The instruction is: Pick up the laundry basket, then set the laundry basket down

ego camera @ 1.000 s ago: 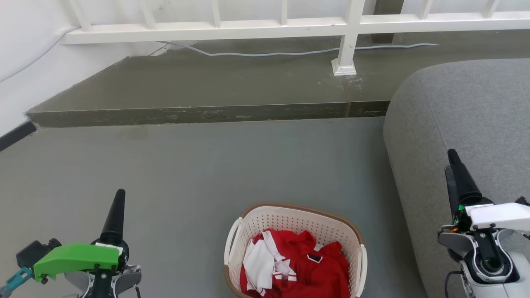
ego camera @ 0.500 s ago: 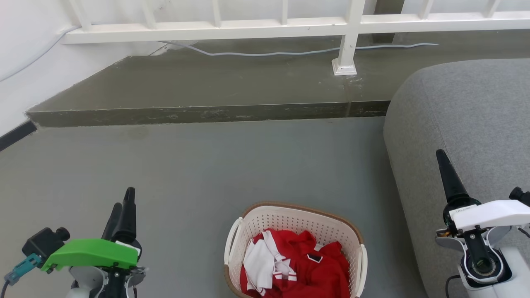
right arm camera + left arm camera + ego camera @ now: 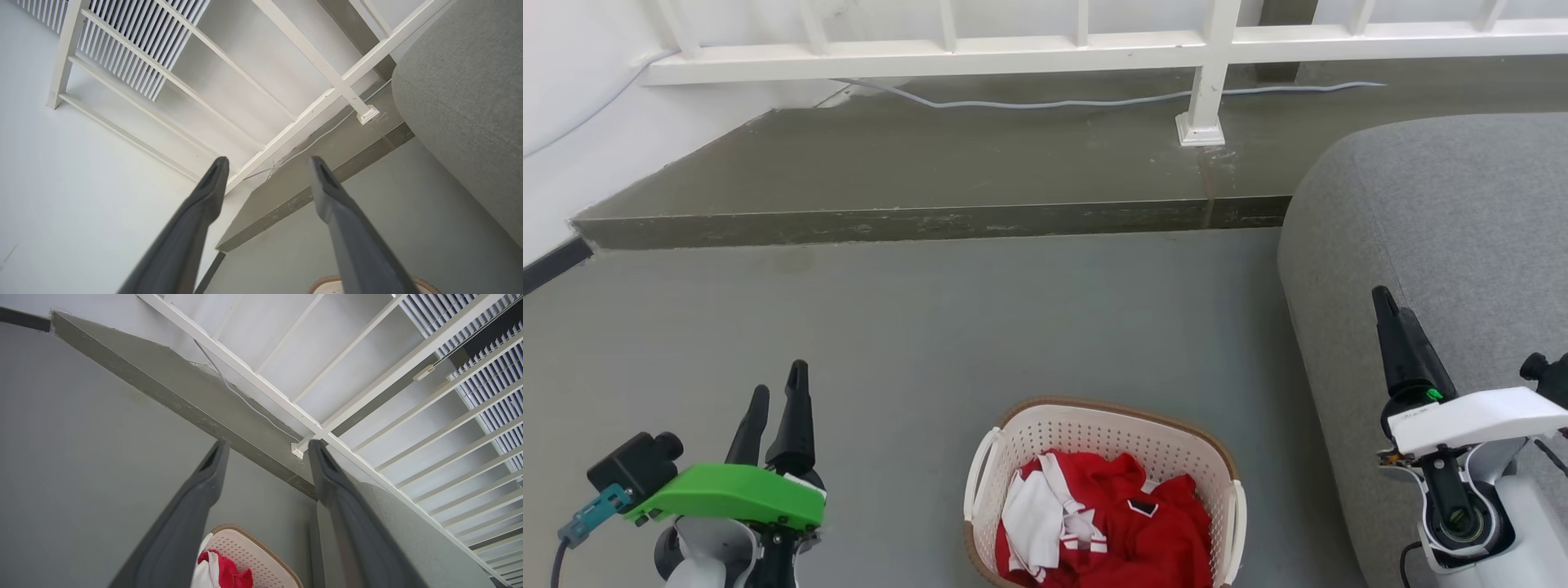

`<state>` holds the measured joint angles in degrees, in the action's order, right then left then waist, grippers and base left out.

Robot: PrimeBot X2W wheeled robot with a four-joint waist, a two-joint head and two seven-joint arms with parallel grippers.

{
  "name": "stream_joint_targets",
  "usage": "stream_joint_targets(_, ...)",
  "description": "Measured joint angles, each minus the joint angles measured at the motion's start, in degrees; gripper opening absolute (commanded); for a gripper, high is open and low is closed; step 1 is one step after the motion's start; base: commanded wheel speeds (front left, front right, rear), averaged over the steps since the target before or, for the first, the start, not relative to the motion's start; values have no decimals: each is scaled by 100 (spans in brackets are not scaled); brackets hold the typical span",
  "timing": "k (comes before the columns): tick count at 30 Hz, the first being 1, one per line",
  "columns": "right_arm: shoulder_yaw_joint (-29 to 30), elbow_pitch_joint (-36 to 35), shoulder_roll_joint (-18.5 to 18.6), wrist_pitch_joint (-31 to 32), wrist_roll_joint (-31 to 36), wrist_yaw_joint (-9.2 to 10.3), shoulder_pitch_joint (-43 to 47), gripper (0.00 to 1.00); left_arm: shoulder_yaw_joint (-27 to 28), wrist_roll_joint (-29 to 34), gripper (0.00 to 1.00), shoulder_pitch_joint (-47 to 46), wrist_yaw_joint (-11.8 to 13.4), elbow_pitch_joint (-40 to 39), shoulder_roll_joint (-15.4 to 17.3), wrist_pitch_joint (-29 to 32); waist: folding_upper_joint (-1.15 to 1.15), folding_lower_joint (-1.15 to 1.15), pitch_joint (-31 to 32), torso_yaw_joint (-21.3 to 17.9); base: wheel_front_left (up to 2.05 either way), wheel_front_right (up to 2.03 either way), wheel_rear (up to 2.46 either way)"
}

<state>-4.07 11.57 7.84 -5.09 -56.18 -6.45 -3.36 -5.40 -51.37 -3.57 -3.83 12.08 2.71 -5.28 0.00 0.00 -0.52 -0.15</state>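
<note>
Holding nothing in either arm. Our left gripper [image 3: 778, 380] stands with its two dark fingers parted, a plain gap between them, bare grey floor [image 3: 1013, 310] beyond the tips. Our right gripper [image 3: 1385, 299] shows almost edge-on from the head; in the right wrist view we see its fingers likewise spread, nothing gripped. The laundry basket [image 3: 1094, 429] sits on the floor between the two grippers, nearer our body than either set of fingertips: right of the left gripper, left of the right one, well apart from both. Its white loop handles [image 3: 974, 482] face outward toward each gripper, untouched. Red and white clothes [image 3: 1127, 523] lie heaped inside. In the left wrist view the basket shows low between the left fingers. Grey sofa [image 3: 1445, 212] rises just beyond the right gripper; we cannot tell whether they touch. Ahead of both sets of fingertips: a raised step [image 3: 915, 163], a white railing [image 3: 931, 53] on it, a pale cable [image 3: 1045, 104] along the railing's foot.
</note>
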Motion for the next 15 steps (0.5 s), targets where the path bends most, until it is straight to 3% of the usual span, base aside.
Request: stream_joint_targets(15,-69,-79,-30,-307,1193,1,-1,100,-167,1107,100,0,86,-205,-29,-312,0,0,-21,11,0,0,0)
